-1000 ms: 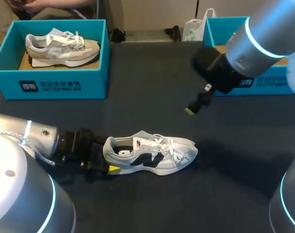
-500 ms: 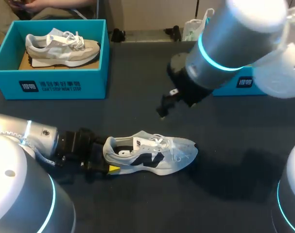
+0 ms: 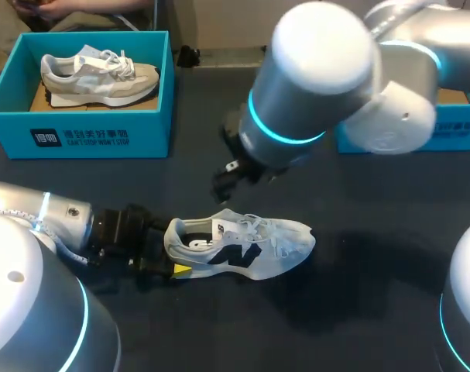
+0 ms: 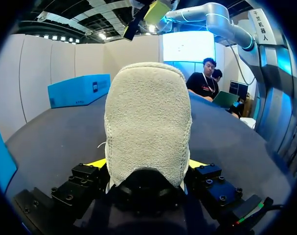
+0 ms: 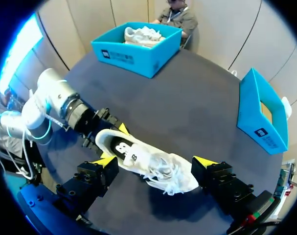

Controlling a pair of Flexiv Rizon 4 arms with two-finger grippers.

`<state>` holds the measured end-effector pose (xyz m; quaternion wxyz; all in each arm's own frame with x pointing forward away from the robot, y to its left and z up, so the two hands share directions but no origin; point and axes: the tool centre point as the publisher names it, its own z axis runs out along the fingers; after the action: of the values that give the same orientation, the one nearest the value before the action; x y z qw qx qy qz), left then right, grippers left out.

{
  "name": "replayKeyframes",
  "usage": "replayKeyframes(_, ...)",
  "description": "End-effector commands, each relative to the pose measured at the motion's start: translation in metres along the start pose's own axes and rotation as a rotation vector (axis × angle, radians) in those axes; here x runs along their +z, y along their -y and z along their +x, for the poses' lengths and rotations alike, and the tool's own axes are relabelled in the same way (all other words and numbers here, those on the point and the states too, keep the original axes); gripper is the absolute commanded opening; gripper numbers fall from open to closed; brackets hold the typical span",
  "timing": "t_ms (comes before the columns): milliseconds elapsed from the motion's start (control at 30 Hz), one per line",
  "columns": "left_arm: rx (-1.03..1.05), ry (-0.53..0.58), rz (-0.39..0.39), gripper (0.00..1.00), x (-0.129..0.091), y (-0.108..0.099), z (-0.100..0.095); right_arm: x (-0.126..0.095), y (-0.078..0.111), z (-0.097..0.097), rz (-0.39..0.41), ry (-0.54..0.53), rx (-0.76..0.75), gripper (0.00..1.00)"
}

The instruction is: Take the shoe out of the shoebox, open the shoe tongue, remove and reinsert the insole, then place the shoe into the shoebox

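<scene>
The right arm (image 3: 320,85) has swung in from the far right, and its jaws, spread wide, now hang just above the tongue of the white-and-grey mesh sneaker with a dark side logo (image 3: 242,246). That shoe sits on its sole on the dark worktop (image 3: 374,310), out of its box, with its heel clamped between the left jaws (a brace, I judge, so the tongue can be pulled open without the shoe sliding). The open teal cardboard shoebox (image 3: 459,132) stands well apart at the right.
</scene>
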<state>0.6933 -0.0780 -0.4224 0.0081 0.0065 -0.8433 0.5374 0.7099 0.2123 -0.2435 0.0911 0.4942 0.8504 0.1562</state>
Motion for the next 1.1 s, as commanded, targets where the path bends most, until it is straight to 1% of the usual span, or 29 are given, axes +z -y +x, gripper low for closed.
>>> replayKeyframes(33, 0.000, -0.001, -0.003, 0.00, 0.002, 0.000, 0.000, 0.008, -0.004, 0.008, 0.006, 0.050, 0.002, 1.00)
replayKeyframes(467, 0.000, -0.001, -0.003, 0.00, 0.002, 0.000, 0.000, 0.008, -0.004, 0.008, 0.006, 0.050, 0.002, 1.00)
replayKeyframes(600, 0.000, -0.001, -0.003, 0.00, 0.002, 0.000, 0.000, 0.016, -0.005, 0.015, 0.012, 0.126, 0.121, 1.00)
replayKeyframes(633, 0.000, -0.001, -0.003, 0.00, 0.002, 0.000, 0.000, 0.017, -0.005, 0.017, 0.024, 0.145, 0.153, 1.00)
replayKeyframes(700, 0.000, -0.001, -0.003, 0.00, 0.002, 0.000, 0.000, 0.018, -0.002, 0.018, 0.018, 0.173, 0.228, 1.00)
replayKeyframes(767, 0.000, -0.001, -0.003, 0.00, 0.002, 0.000, 0.000, 0.020, 0.000, 0.020, 0.024, 0.207, 0.272, 1.00)
replayKeyframes(867, 0.000, -0.001, -0.003, 0.00, 0.002, 0.000, 0.000, 0.021, 0.002, 0.023, 0.017, 0.216, 0.322, 1.00)
replayKeyframes(933, 0.000, -0.001, -0.003, 0.00, 0.002, 0.000, 0.000, 0.024, 0.005, 0.025, 0.033, 0.231, 0.358, 1.00)
replayKeyframes(1000, 0.000, -0.001, -0.003, 0.00, 0.002, 0.000, 0.000, 0.026, 0.006, 0.027, 0.030, 0.225, 0.366, 1.00)
replayKeyframes(1067, 0.000, -0.001, -0.003, 0.00, 0.002, 0.000, 0.000, 0.030, 0.006, 0.030, 0.040, 0.231, 0.375, 1.00)
replayKeyframes(1100, 0.000, -0.001, -0.003, 0.00, 0.002, 0.000, 0.000, 0.033, 0.006, 0.032, 0.063, 0.229, 0.365, 1.00)
